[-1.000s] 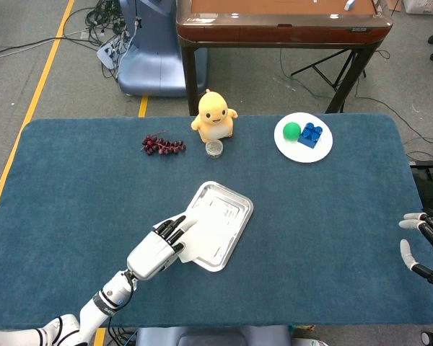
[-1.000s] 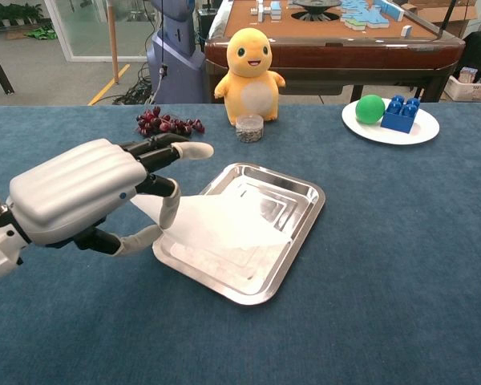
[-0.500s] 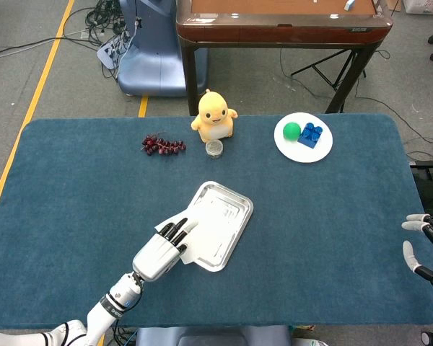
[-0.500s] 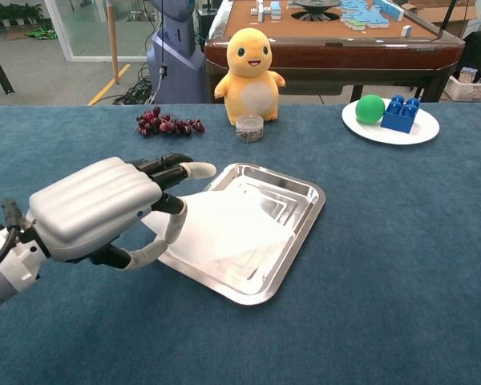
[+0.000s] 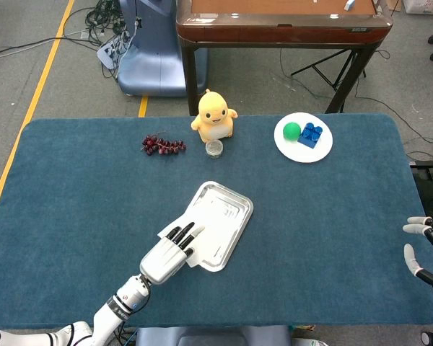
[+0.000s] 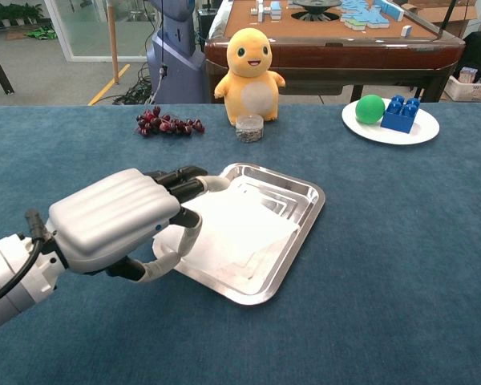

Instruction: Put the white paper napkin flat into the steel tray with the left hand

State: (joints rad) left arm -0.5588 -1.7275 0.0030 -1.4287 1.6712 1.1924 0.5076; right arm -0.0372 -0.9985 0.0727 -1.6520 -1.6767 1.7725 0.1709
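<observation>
The white paper napkin (image 5: 211, 232) (image 6: 242, 228) lies mostly inside the steel tray (image 5: 236, 205) (image 6: 308, 216), which sits mid-table; one corner pokes over the tray's left rim. My left hand (image 5: 171, 254) (image 6: 120, 220) is at the tray's near left corner. Its fingers (image 6: 183, 178) stretch over the napkin's left edge and its thumb curls beneath, pinching the sheet. The hand hides that edge of the napkin. My right hand (image 5: 421, 245) shows only in the head view, at the far right table edge, with its fingers apart and nothing in them.
At the back of the table are a bunch of dark grapes (image 5: 162, 145) (image 6: 165, 124), a yellow plush duck (image 5: 214, 115) (image 6: 251, 72) and a small jar (image 5: 214, 148) (image 6: 249, 128). A white plate (image 5: 307, 153) (image 6: 370, 131) at the back right carries a green ball and a blue block.
My left hand has slid right and toward the near edge, drawing the napkin further into the tray. Less paper overhangs the left rim now. The right hand has barely moved.
</observation>
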